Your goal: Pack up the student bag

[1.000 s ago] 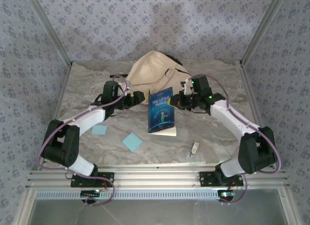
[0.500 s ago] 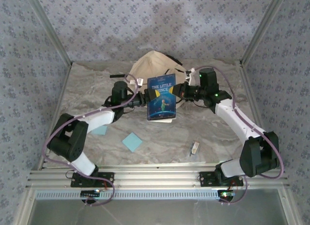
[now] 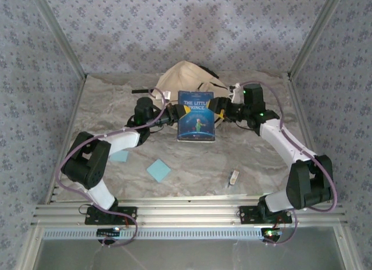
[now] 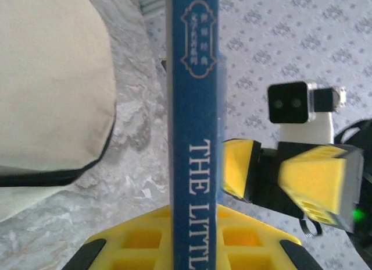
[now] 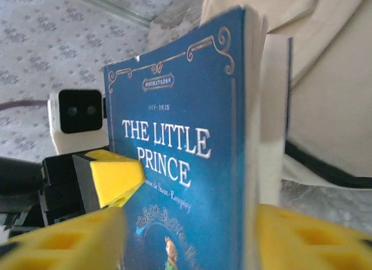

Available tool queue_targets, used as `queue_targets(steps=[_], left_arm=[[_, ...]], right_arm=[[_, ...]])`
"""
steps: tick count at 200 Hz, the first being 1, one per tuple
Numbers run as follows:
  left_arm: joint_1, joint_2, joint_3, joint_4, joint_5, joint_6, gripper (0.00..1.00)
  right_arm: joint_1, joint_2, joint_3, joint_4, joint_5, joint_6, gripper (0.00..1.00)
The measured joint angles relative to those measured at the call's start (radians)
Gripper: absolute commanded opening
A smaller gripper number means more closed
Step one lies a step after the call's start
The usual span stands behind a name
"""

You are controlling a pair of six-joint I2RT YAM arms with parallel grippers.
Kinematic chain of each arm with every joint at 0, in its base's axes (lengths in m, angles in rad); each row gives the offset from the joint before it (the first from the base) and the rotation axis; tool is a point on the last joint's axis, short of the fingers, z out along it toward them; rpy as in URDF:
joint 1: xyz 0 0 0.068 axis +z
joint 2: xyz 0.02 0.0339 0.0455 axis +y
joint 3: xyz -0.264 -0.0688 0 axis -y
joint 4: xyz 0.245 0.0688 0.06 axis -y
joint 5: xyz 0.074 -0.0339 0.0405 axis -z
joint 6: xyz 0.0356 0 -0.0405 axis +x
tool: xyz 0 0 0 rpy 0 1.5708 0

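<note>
Now: book (image 3: 196, 116) stands upright, long axis vertical, cover facing near edge, spine pinched in left gripper (image 3: 173, 114). Right gripper (image 3: 216, 109) spread either side of page edge, not clamping. Bag (image 3: 183, 84) sits just behind book, far mid-table; push inward likely falls to left arm.

Upright book (image 3: 196, 116) before the student bag (image 3: 181, 82) — free tabletop (image 3: 104, 107) far left

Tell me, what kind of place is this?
Probably a robot practice booth, not a real room. Two robot arms are bolted to a metal rail. Patterned walls box in one marble-look table. A book and a bag are there to practise on.
</note>
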Motion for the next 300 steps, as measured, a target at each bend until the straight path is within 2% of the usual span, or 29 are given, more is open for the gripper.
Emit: queue_targets(steps=[30,57,109,141,177,191,214,228,238,248,255,268,273,278,283,290,294,296,300], left_arm=[[0.005,0.0,0.013,-0.074,-0.166,-0.008,0.0],[0.007,0.002,0.015,-0.071,-0.331,-0.05,0.0],[-0.027,0.028,0.039,0.019,-0.591,-0.105,0.0],[-0.051,0.042,0.046,0.082,-0.654,-0.137,0.0],[-0.061,0.058,0.046,0.134,-0.668,-0.194,0.0],[-0.063,0.067,0.045,0.151,-0.668,-0.217,0.0],[-0.067,0.076,0.037,0.167,-0.668,-0.245,0.0],[-0.068,0.077,0.027,0.178,-0.672,-0.26,0.0],[-0.067,0.077,0.025,0.188,-0.679,-0.27,0.0],[-0.068,0.077,0.024,0.195,-0.684,-0.276,0.0],[-0.068,0.077,0.024,0.2,-0.686,-0.283,0.0],[-0.068,0.077,0.024,0.208,-0.688,-0.285,0.0],[-0.068,0.077,0.024,0.208,-0.689,-0.286,0.09],[-0.068,0.077,0.024,0.207,-0.689,-0.286,0.26],[-0.068,0.077,0.024,0.207,-0.687,-0.286,0.51],[-0.067,0.077,0.024,0.207,-0.678,-0.282,0.75],[-0.068,0.077,0.024,0.206,-0.668,-0.279,0.93],[-0.068,0.077,0.024,0.205,-0.662,-0.277,0.98],[-0.068,0.077,0.024,0.202,-0.654,-0.275,1.0]], right_arm=[[-0.001,-0.028,0.007,-0.051,0.128,0.018,1.0],[0.029,-0.057,-0.037,-0.017,0.185,0.09,1.0],[0.243,-0.047,-0.225,0.253,0.303,0.348,1.0],[0.303,-0.009,-0.244,0.429,0.362,0.452,1.0],[0.304,0.069,-0.244,0.614,0.39,0.53,1.0],[0.298,0.098,-0.245,0.673,0.397,0.549,0.96],[0.276,0.116,-0.245,0.754,0.407,0.558,0.83],[0.259,0.117,-0.245,0.782,0.41,0.56,0.69],[0.25,0.117,-0.245,0.789,0.416,0.564,0.48],[0.24,0.117,-0.245,0.797,0.416,0.561,0.17],[0.234,0.117,-0.245,0.797,0.417,0.56,0.01],[0.224,0.117,-0.245,0.799,0.413,0.558,0.0],[0.222,0.117,-0.245,0.799,0.41,0.558,0.0],[0.222,0.117,-0.245,0.798,0.408,0.556,0.0],[0.221,0.117,-0.245,0.797,0.407,0.555,0.0],[0.216,0.117,-0.245,0.795,0.406,0.546,0.0],[0.211,0.116,-0.245,0.795,0.406,0.536,0.0],[0.208,0.115,-0.245,0.794,0.406,0.534,0.0],[0.201,0.112,-0.246,0.789,0.406,0.526,0.0]])
